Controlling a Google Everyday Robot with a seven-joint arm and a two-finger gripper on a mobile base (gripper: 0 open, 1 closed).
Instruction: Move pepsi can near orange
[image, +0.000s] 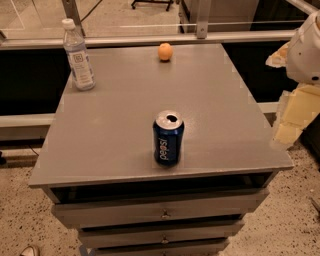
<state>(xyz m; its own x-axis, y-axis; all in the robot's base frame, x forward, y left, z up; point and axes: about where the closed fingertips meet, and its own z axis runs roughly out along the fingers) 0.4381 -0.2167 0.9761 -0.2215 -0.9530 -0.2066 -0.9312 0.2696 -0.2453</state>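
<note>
A grey desk (110, 120) fills most of the frame, with a stack of drawers (160, 212) showing under its front edge at the bottom. The pepsi can (168, 138) stands upright just below the middle of the frame, close to the front edge of the desk. Its white lettering runs vertically down the dark blue side, and its silver top has a dark opening. The orange (165, 51) sits at the top centre of the frame, near the far edge of the desk. It is almost straight above the can in the picture and well apart from it. A clear plastic water bottle (78, 55) (white cap, pale label) stands upright in the upper left of the frame, at the far left corner of the desk.

The robot's arm (306, 50) enters at the right edge of the frame as a rounded white housing. Below it hang pale cream blocky parts that appear to be the gripper (290, 122). It hovers just off the right side of the desk, touching nothing and well apart from the can. I cannot tell whether it is open or closed. Speckled floor (280, 230) shows at the lower right.
</note>
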